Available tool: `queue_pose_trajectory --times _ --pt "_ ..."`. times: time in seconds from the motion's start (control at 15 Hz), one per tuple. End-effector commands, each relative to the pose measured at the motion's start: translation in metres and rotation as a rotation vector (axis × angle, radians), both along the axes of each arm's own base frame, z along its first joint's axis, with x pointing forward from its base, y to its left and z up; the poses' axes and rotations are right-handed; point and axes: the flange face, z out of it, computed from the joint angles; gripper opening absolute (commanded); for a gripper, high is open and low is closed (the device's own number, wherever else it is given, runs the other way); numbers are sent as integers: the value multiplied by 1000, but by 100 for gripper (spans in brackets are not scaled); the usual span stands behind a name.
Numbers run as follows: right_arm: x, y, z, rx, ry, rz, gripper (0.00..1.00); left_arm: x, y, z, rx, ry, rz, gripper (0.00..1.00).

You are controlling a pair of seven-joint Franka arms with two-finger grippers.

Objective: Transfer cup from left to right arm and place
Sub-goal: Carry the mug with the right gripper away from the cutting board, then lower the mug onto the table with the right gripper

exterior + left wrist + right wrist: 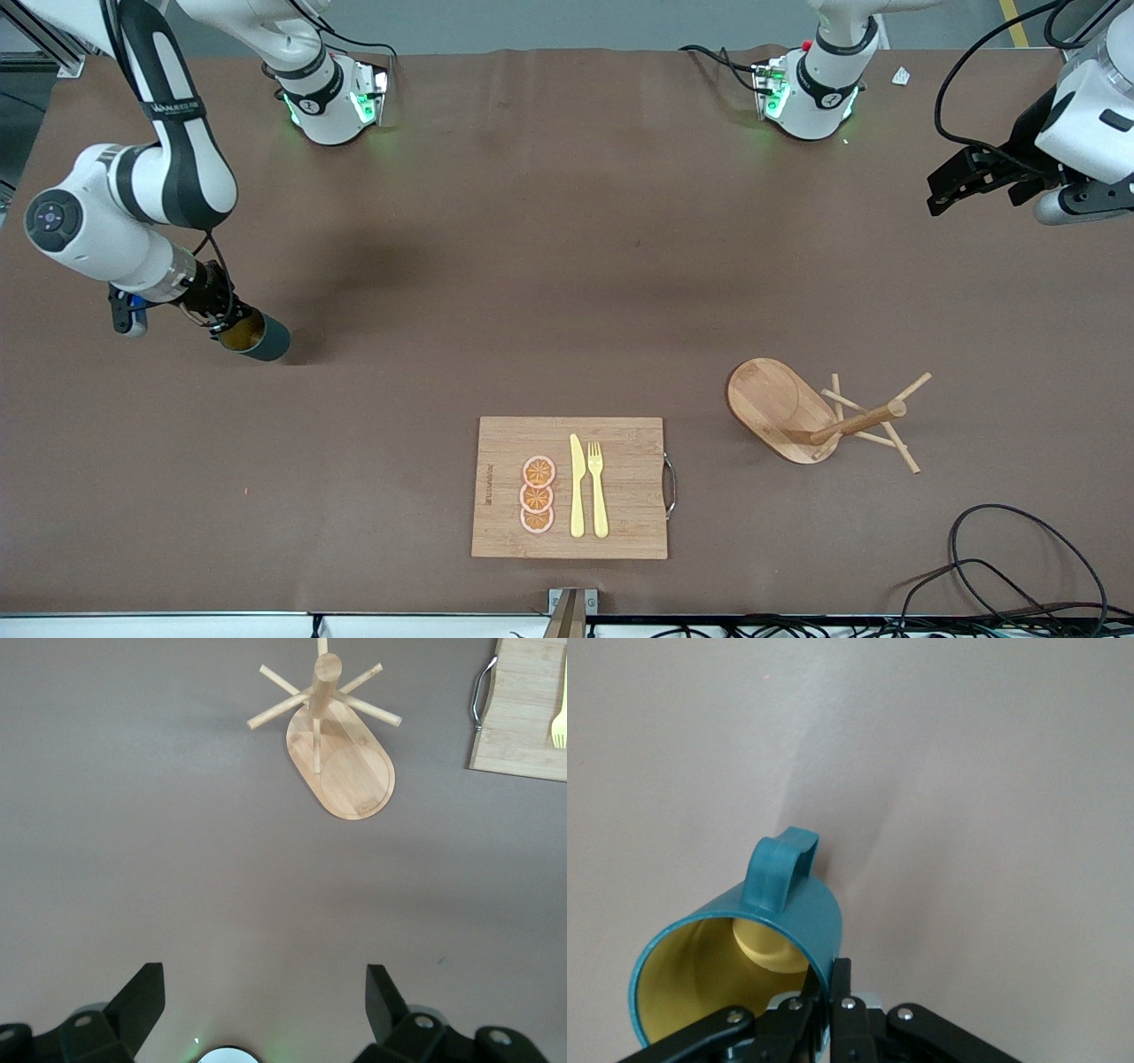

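The teal-green cup [264, 338] with a mustard-yellow inside is held tilted, low over the table at the right arm's end. My right gripper [225, 322] is shut on its rim, one finger inside and one outside. In the right wrist view the cup [793, 912] shows its handle turned up, with the right gripper [830, 985] pinching the wall. I cannot tell whether the cup's base touches the table. My left gripper [950, 188] is open and empty, up over the left arm's end of the table, where that arm waits. Its fingers stand wide apart in the left wrist view [266, 1001].
A wooden peg rack [797, 412] stands toward the left arm's end and also shows in the left wrist view [341, 753]. A wooden cutting board [629, 496] with orange slices, a yellow knife and a fork lies near the front camera. Black cables [1019, 567] lie at the near corner.
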Motion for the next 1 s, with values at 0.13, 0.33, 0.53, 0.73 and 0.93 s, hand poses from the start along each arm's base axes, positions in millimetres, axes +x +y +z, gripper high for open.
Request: queue_pose_trajectory --times 0.13,0.33,0.53,0.73,0.93 --pt "-30 -45 -50 -31 -65 -27 0 -4 0 5 -8 -1 -3 100" --pt "-38 -55 -68 -37 -58 -37 2 -4 2 5 -9 -2 -2 100" --pt "-42 -51 -84 -35 -22 13 62 -3 3 5 -7 -3 0 100" --pt "-44 -57 -83 -30 -14 79 95 -2 3 4 -6 0 -24 100" --pt "-35 -55 -66 -18 -1 88 100 -2 3 4 -5 -1 -37 100"
